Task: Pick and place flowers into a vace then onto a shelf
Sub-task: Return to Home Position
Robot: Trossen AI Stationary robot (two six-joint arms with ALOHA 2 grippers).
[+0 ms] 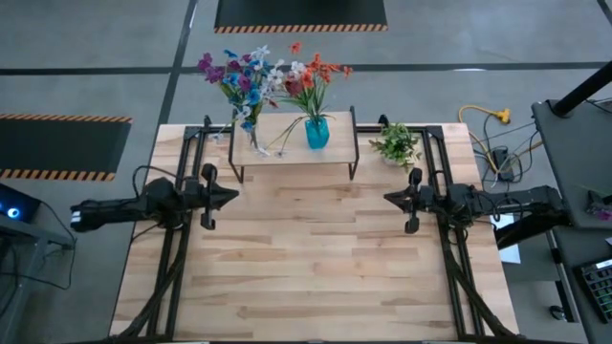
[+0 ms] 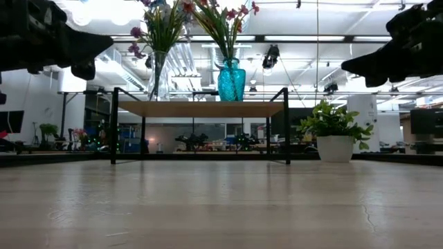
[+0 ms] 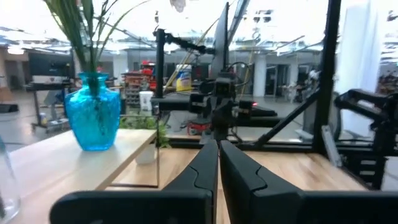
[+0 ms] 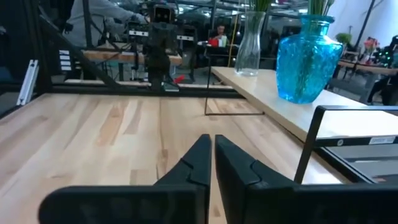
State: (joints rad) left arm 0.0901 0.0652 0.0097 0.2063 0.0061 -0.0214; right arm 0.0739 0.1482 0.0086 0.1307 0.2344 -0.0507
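Nearest us in the high view lies the bare light wood table (image 1: pixel 306 272). At mid-height of that frame both arms reach level over it. The left gripper (image 1: pixel 232 196) sits at centre left and points inward. The right gripper (image 1: pixel 388 198) sits at centre right and points back at it, and the two are well apart. In the low view we find them in the upper corners, clear of the tabletop. Each wrist view shows us that arm's dark fingers pressed together with nothing between them: the left pair (image 3: pixel 202 171) and the right pair (image 4: pixel 193 165).

Farther off, at upper centre of the high view, the shelf (image 1: pixel 287 158) stands on the table's far part. On its plank top two vases stand upright and apart, the transparent vase (image 1: pixel 251 137) toward the left and the blue vase (image 1: pixel 316 132) right of centre. The flowers (image 1: pixel 247 76) rise from both: blue, white and purple ones from the transparent vase, orange-red ones from the blue vase. Just right of the shelf, on the table, we see a leafy plant (image 1: pixel 395 143) in a white pot.
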